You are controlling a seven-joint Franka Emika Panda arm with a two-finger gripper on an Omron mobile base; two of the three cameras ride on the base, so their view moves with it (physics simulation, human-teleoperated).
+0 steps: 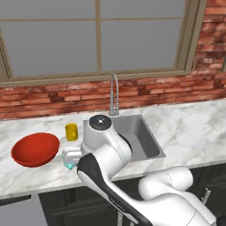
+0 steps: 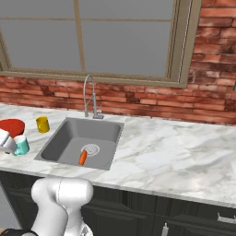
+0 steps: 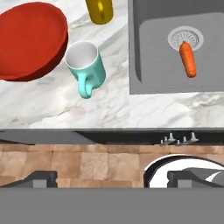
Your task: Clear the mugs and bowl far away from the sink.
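We read no writing or brand anywhere. In the hand view, the red bowl [image 3: 30, 41] fills the upper left on the marble table [image 3: 109, 109]; the teal mug [image 3: 85, 65] stands just right of it, handle toward the table's edge, and the yellow mug [image 3: 99, 11] sits at the top edge. Right of them lies the sink [image 3: 153, 65], with an orange carrot [image 3: 188, 59] touching its drain. The end effector [image 3: 111, 179] hangs spread wide, gripping nothing. The left base view adds the chrome faucet [image 1: 114, 95].
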